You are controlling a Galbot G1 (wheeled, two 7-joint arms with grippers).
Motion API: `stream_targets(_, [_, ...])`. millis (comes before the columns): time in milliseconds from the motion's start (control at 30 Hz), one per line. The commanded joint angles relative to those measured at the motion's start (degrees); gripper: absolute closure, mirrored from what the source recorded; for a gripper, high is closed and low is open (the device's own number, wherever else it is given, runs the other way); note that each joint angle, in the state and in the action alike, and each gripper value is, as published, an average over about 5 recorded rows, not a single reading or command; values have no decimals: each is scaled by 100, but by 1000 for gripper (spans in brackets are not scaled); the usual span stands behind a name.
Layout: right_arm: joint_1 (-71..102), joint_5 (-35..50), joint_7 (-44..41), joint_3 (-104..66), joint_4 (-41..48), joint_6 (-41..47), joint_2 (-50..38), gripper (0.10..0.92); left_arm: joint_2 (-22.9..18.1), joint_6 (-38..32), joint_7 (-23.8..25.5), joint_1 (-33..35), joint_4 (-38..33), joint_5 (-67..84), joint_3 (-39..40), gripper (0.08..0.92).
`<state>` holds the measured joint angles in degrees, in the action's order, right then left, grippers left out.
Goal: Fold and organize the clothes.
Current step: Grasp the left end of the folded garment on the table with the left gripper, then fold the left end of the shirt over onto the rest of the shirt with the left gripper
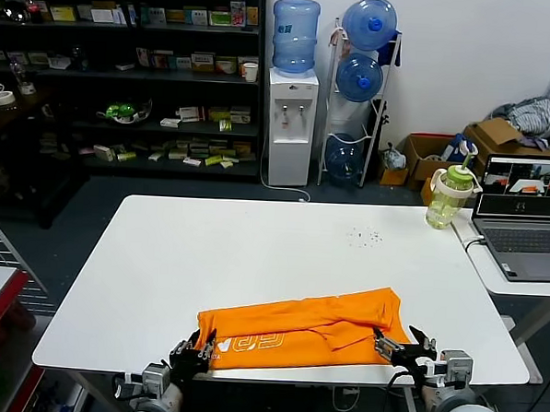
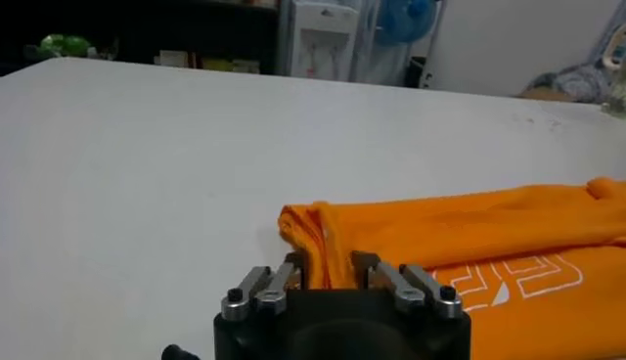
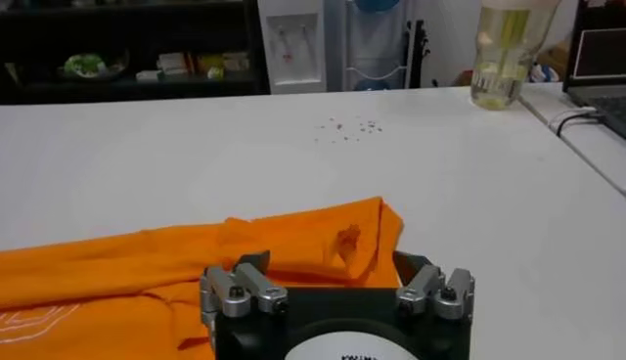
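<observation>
The orange T-shirt is laid along the near edge of the tabletop, its long axis running left to right, with the open left gripper at its left end and the wide-open right gripper at its right end.

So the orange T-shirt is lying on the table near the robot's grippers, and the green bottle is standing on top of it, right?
Not quite. In the head view the bottle stands on the bare table at the far right corner, well away from the orange T-shirt. The shirt does lie between the left gripper and right gripper.
</observation>
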<state>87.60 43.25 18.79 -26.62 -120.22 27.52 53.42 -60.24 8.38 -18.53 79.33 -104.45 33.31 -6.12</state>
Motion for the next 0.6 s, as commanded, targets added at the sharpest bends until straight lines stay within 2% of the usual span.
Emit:
stream_targets(33, [-5, -29, -3, -6, 14, -24, 15, 203, 31, -8, -17, 45, -143, 10, -14, 692])
stream_targets(200, [-114, -63, 17, 54, 69, -67, 52, 203, 146, -8, -60, 40, -302, 59, -117, 828])
stream_targets(300, [-200, -70, 38, 90, 100, -87, 79, 203, 409, -6, -78, 20, -406, 142, -313, 871])
stream_targets(467, [-318, -72, 55, 137, 140, -119, 101, 203, 1349, -3, -18, 85, -458, 566, -1073, 877])
stream_targets(600, [-406, -75, 56, 194, 192, -147, 128, 203, 2210, -46, 93, 235, -164, 992, -1869, 877])
